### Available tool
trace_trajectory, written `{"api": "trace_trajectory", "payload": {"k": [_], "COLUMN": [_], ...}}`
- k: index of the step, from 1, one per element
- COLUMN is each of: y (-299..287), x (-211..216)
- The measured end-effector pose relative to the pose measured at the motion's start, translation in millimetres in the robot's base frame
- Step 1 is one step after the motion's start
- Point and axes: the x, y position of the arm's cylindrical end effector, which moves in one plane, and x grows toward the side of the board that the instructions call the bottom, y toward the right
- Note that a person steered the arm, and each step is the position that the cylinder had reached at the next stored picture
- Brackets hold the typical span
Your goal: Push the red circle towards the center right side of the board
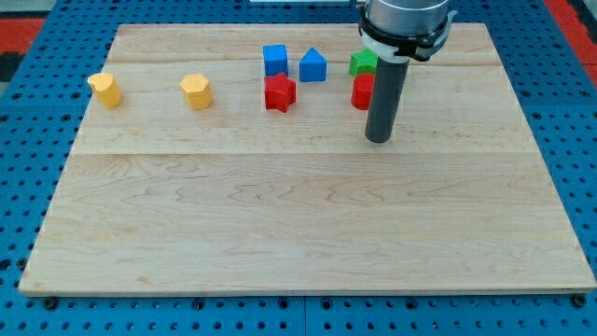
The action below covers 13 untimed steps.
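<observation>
Camera view showed my tip (378, 140) resting on the wooden surface (298, 233), just below and slightly to the view's right of the red circle (361, 91), which sat in the upper right part of the board with much of its right side hidden behind the rod. I had no hand on this rig, only the bare rod, so nothing was gripped and nothing could be; whatever moved would move by a sideways shove. Whether the tip touched the red circle I could not tell, since the rod overlapped it. Directly above the red circle sat a green block (363, 63), its shape partly hidden by the arm, close enough that the two may have been touching. To the view's left stood a blue block with a pointed top (313, 66), a blue cube (274, 60), and a red star-like block (279, 92), and well apart at the far left, two yellow blocks (105, 90) (196, 91). As I judged it, the tip stood on the wrong side for the job: the circle needed to travel right and somewhat down toward the centre right edge, so I would have had to come round to its upper left, threading between it and the green block without dragging that neighbour along.
</observation>
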Motion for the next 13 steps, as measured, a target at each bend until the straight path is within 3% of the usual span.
{"api": "trace_trajectory", "payload": {"k": [6, 7, 8, 9, 13], "y": [36, 62, 112, 79, -5], "x": [1, -14, -67, -98, -136]}}
